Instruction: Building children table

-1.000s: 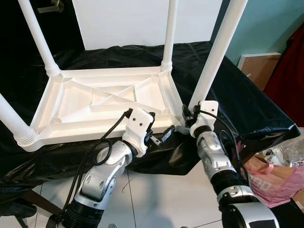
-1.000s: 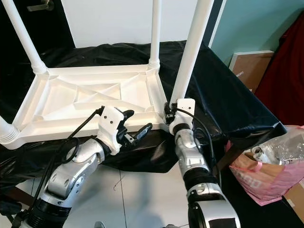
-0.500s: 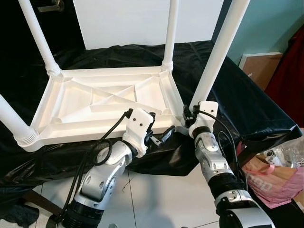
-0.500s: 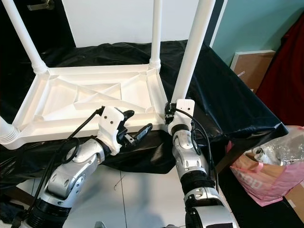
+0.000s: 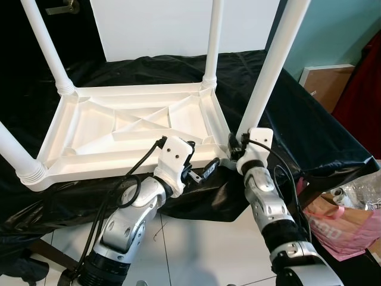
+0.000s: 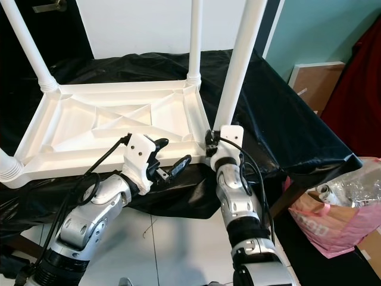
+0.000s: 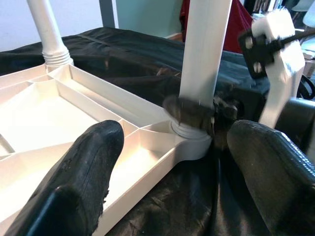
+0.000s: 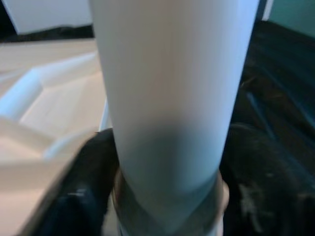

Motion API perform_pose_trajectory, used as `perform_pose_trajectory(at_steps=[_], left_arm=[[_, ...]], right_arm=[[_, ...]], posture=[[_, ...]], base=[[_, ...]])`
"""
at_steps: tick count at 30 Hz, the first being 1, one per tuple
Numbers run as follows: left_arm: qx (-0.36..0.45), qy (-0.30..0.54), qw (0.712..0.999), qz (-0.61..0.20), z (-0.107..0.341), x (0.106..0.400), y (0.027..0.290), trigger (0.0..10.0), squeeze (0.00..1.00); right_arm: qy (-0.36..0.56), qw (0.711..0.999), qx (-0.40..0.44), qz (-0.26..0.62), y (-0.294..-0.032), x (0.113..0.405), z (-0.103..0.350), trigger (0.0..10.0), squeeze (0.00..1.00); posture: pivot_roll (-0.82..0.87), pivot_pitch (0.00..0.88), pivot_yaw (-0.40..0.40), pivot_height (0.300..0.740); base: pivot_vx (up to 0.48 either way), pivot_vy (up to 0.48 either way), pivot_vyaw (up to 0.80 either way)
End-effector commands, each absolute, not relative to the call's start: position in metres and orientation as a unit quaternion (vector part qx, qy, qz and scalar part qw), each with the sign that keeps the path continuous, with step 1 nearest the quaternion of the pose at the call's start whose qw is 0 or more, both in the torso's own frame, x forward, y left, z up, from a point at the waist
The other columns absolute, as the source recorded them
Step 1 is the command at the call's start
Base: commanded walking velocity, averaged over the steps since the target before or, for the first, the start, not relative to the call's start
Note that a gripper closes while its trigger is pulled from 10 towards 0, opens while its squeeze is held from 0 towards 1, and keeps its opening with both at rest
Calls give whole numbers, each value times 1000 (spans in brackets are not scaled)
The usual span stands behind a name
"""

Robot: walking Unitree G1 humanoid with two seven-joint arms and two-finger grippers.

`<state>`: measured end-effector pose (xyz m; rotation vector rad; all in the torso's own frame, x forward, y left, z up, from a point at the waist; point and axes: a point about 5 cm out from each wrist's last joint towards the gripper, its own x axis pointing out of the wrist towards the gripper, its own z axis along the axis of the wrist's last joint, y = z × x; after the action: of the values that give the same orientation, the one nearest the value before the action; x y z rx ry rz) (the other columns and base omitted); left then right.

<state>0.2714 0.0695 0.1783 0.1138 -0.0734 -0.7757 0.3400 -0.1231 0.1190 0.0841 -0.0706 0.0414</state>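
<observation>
A white plastic table top (image 5: 128, 128) lies upside down on a black-draped surface. Legs stand in its far-left, far-right and near-left corners. At the near-right corner a fourth white leg (image 5: 271, 65) stands upright in its socket. My right gripper (image 5: 237, 146) is shut on this leg's base, with a black finger (image 8: 91, 184) on either side of the tube (image 8: 167, 98). My left gripper (image 5: 201, 171) hangs open just off the top's near edge. Its fingers (image 7: 86, 172) are spread wide and hold nothing, and the socket (image 7: 192, 135) lies ahead of them.
The black cloth (image 5: 309, 131) drapes over the surface's edges. A pink bag (image 5: 339, 223) with clear plastic sits on the floor at the right. A board (image 5: 324, 83) leans on the teal wall and a white panel (image 5: 178, 27) stands behind. Pale floor tiles (image 5: 196, 250) lie below.
My right forearm has shifted slightly to the left while its gripper stays at the leg's base. The left arm and the table top have not moved.
</observation>
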Motion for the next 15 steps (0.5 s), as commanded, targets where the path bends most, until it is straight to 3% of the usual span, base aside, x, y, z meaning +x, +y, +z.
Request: perform_pose_trajectory(at_steps=[1, 10, 11, 15], left_arm=[[54, -37, 917, -394, 178, 268, 66, 10000, 0], [54, -36, 918, -392, 178, 268, 67, 10000, 0], [54, -36, 918, -392, 178, 269, 66, 10000, 0], [54, -36, 917, -393, 179, 269, 66, 10000, 0]], right_arm=[[-46, 997, 47, 26, -126, 339, 123, 10000, 1000], [-65, 992, 48, 99, -145, 334, 125, 10000, 1000], [-63, 990, 42, 121, -149, 335, 125, 10000, 47], [-60, 985, 27, 158, -158, 338, 127, 10000, 0]], posture=[[3, 44, -48, 740], [-5, 53, -44, 740], [-9, 55, -41, 740], [-10, 55, -40, 740]], base=[[0, 0, 0], [0, 0, 0], [0, 0, 0], [0, 0, 0]])
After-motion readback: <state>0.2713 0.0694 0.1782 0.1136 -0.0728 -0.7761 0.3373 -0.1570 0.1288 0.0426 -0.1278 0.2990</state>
